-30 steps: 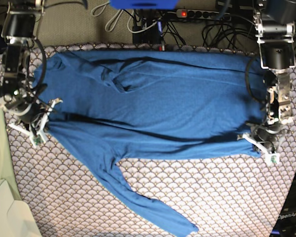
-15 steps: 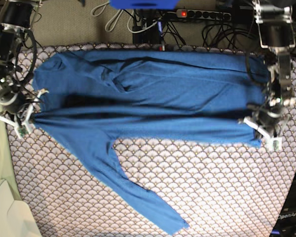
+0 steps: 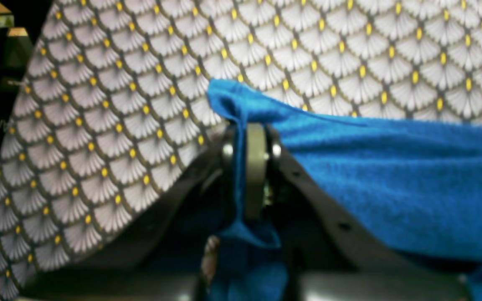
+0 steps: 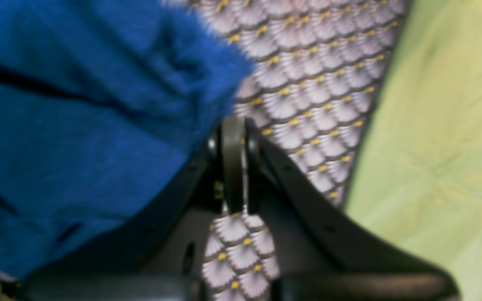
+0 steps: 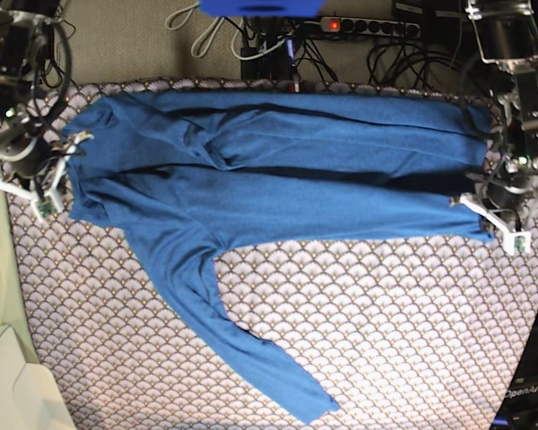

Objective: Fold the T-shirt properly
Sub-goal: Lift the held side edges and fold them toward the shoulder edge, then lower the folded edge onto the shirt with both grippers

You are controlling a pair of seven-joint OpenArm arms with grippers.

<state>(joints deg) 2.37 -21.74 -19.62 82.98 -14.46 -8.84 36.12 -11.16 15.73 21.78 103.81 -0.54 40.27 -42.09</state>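
The blue long-sleeved T-shirt [image 5: 278,179] lies lengthwise across the far half of the table, folded over itself, with one sleeve [image 5: 242,340] trailing toward the near edge. My left gripper [image 5: 495,215] is at the shirt's right end. In the left wrist view it [image 3: 249,167] is shut, with blue fabric [image 3: 391,175] pinched between the pads. My right gripper [image 5: 54,175] is at the shirt's left end. In the right wrist view it [image 4: 232,138] is shut, and the shirt's edge [image 4: 98,104] meets its tips.
A grey-white scallop-patterned cloth [image 5: 386,340] covers the table. A pale green surface [image 4: 433,146] borders it on the left of the base view. A power strip and cables [image 5: 359,27] lie beyond the far edge. A white object [image 5: 13,394] sits at the near left corner.
Both grippers moved toward the far edge, carrying the shirt's held edge over its body. The shirt's near edge and trailing sleeve shifted farther away.
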